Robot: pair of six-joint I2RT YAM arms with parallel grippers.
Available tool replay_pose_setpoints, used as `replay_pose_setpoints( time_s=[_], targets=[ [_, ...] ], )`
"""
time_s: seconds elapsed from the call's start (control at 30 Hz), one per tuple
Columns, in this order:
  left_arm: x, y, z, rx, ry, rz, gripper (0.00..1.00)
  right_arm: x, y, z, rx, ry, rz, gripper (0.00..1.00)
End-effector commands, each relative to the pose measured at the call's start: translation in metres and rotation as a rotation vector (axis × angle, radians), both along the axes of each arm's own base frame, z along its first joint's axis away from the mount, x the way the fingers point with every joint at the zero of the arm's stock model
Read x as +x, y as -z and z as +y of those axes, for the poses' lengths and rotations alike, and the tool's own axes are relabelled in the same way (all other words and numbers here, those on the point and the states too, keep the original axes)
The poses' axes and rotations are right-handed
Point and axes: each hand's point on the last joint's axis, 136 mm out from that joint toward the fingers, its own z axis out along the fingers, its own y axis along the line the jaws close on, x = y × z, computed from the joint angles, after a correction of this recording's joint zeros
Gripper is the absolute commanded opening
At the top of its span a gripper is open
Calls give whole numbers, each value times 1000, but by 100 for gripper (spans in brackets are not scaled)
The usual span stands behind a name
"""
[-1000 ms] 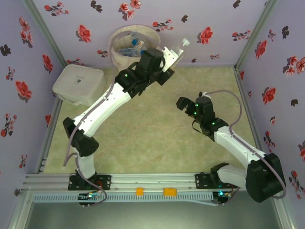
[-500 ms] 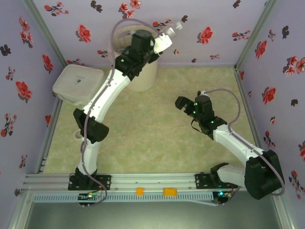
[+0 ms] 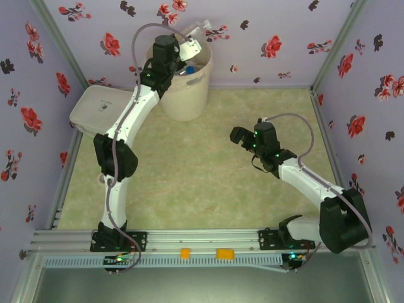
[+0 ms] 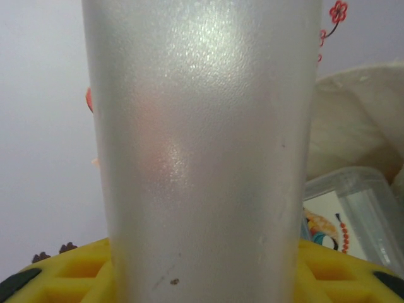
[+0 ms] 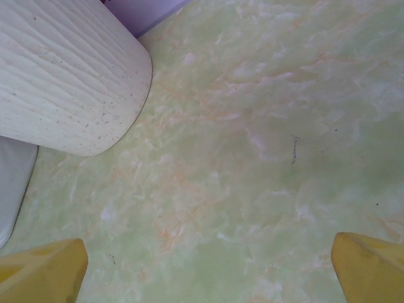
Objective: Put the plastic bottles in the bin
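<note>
My left gripper (image 3: 187,49) is shut on a frosted clear plastic bottle (image 3: 197,35) and holds it tilted above the open top of the bin (image 3: 183,88), cap toward the back wall. In the left wrist view that bottle (image 4: 202,139) stands between my yellow fingers (image 4: 69,274), with the pale bag liner (image 4: 360,107) and another clear bottle (image 4: 353,211) lying inside the bin behind it. A blue-capped bottle shows in the bin's mouth. My right gripper (image 3: 242,136) hovers open over the bare floor mat, its yellow fingertips (image 5: 44,271) wide apart with nothing between them.
A flat white rounded-square box (image 3: 102,110) sits to the left of the bin against the left wall. The bin's cream wall (image 5: 69,76) stands ahead and to the left of my right gripper. Floral walls close in the back and both sides.
My left arm has swung the bottle leftward and back, from right of the bin to above its opening. The right arm has barely shifted.
</note>
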Motion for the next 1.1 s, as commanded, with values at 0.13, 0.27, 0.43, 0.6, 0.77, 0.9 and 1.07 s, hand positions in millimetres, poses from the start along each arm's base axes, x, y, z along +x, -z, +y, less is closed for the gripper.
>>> replay_pose_setpoints(
  time_s=[0.13, 0.27, 0.43, 0.6, 0.77, 0.9, 1.07],
  targets=[
    [18, 14, 1, -18, 36, -6, 51, 16, 10, 8, -45, -31, 53, 100],
    [24, 22, 9, -28, 19, 10, 67, 18, 15, 12, -46, -49, 74, 100],
    [21, 11, 13, -38, -1, -13, 97, 24, 19, 18, -49, -72, 85, 100],
    [11, -4, 16, -65, -3, -13, 100, 27, 23, 26, -15, -90, 98, 100],
    [-4, -22, 18, -111, 0, -23, 100, 27, 23, 29, -2, -98, 98, 100],
    [-17, -46, 23, -211, -6, -32, 100, 28, 20, 26, -13, -91, 88, 100],
    [-42, -63, 34, -389, -23, 17, 100, 35, 18, 2, -109, -50, 91, 100]
  ],
)
